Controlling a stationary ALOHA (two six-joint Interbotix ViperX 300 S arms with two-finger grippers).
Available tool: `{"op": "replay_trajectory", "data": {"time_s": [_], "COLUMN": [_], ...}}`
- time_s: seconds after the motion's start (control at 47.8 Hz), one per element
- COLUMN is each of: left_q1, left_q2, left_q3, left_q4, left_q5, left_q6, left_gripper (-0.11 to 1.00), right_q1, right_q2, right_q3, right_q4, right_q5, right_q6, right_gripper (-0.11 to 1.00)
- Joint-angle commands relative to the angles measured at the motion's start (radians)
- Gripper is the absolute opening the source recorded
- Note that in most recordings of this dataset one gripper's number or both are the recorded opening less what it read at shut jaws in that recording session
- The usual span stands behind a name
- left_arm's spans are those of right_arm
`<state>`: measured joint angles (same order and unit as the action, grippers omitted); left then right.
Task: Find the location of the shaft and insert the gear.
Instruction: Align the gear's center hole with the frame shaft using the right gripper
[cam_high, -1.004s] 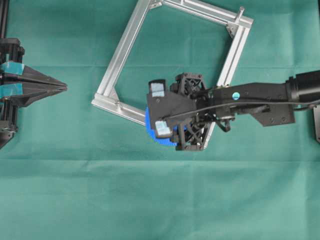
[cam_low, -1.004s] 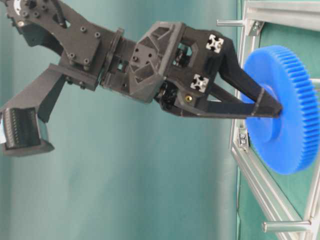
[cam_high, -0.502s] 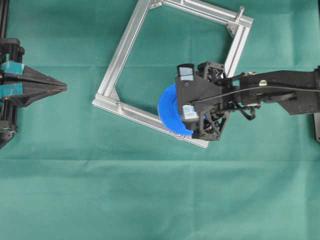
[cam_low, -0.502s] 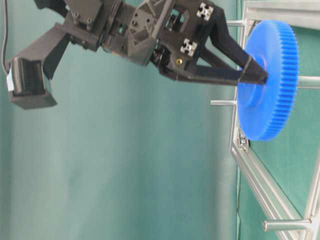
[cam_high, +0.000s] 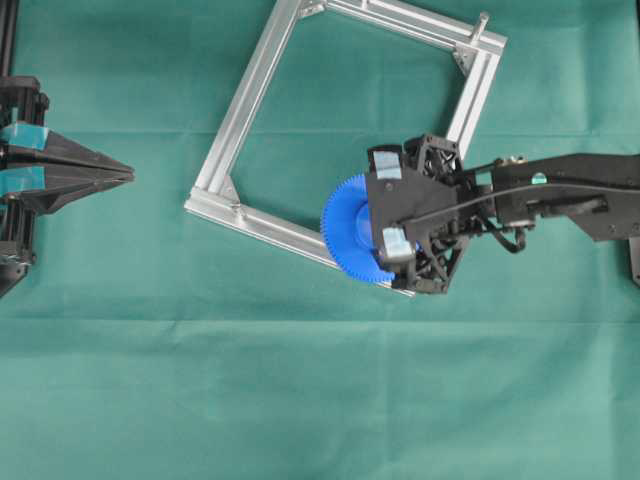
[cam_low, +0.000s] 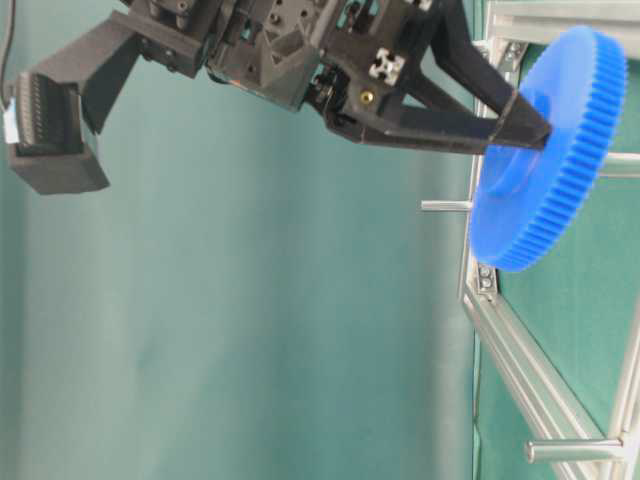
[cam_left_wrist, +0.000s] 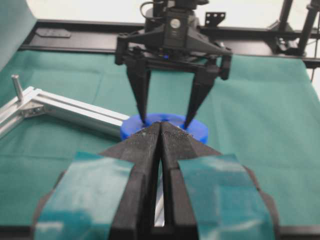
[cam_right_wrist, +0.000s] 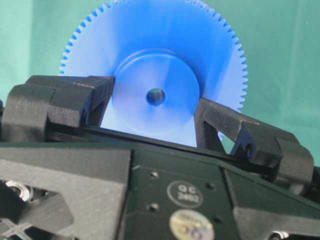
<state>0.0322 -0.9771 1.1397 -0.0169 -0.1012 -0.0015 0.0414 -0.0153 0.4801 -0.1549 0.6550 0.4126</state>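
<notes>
— Any markings I can read from here?

— Only one: a round stamp (cam_right_wrist: 185, 194) on the right gripper (cam_right_wrist: 155, 112) body, just behind its jaws, reading "QC" above digits that look like "2402". Below it, a shiny sticker (cam_right_wrist: 189, 225) I can't make out.

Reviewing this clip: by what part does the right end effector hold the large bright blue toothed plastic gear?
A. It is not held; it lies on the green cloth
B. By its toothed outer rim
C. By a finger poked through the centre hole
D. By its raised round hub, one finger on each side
D: in the right wrist view the right end effector has its black fingers against either side of the raised hub of the large bright blue toothed plastic gear, with the centre hole open.
</notes>
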Motion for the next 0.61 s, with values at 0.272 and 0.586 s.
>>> {"op": "replay_trajectory", "data": {"time_s": [0.272, 0.586], "left_q1": [0.003, 0.003], "left_q2": [0.002, 0.002], "left_q3": [-0.026, -0.026], "left_q4": [-0.002, -0.002], "left_q5": [-0.012, -0.012], "left_q6": [0.003, 0.005], "left_gripper": [0.01, 0.01], "right_q1": [0.063, 0.072], "right_q2": [-0.002, 0.032], "right_q3": [-0.034, -0.084], "right_q4": [0.025, 0.011], "right_q5": [-0.017, -0.037], "right_q6": [0.015, -0.005], "right_gripper": [0.69, 0.69]}}
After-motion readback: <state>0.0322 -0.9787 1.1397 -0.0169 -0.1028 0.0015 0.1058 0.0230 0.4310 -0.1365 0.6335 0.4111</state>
